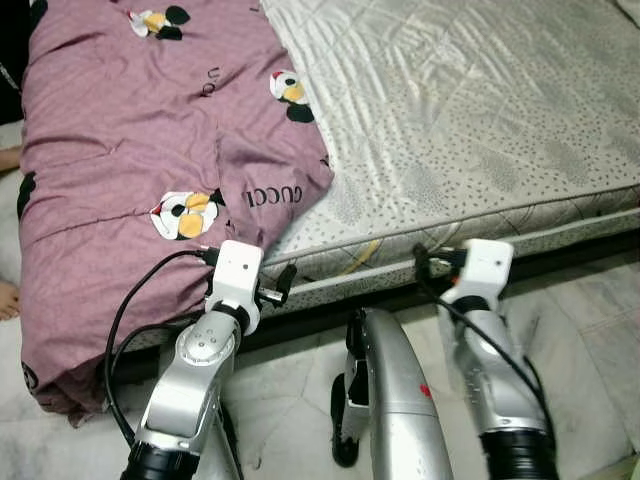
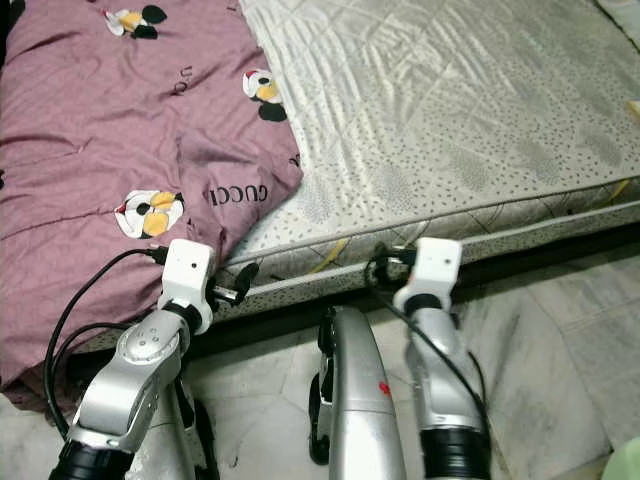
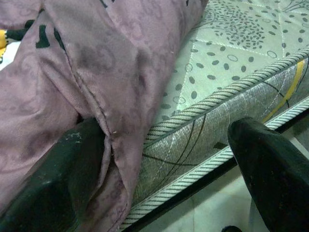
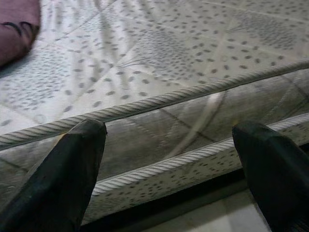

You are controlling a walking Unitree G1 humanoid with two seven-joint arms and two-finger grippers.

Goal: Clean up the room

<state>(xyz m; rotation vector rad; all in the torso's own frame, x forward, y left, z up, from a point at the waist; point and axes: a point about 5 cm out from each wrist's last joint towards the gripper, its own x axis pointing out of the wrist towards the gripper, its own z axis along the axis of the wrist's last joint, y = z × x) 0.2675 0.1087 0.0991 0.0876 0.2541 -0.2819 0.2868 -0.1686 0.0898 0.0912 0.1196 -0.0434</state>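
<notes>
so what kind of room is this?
Most likely a bedroom: a bare quilted mattress on a low dark base, a mauve cartoon-print blanket draped over its side, and a pale marble-look tile floor.

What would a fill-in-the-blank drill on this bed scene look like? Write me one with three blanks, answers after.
1. The purple quilt lies on the robot's ____ side of the mattress.
2. Both the left gripper and the right gripper have their fingers ____.
3. One finger of the left gripper touches the ____.

Missing words: left; open; quilt
</notes>
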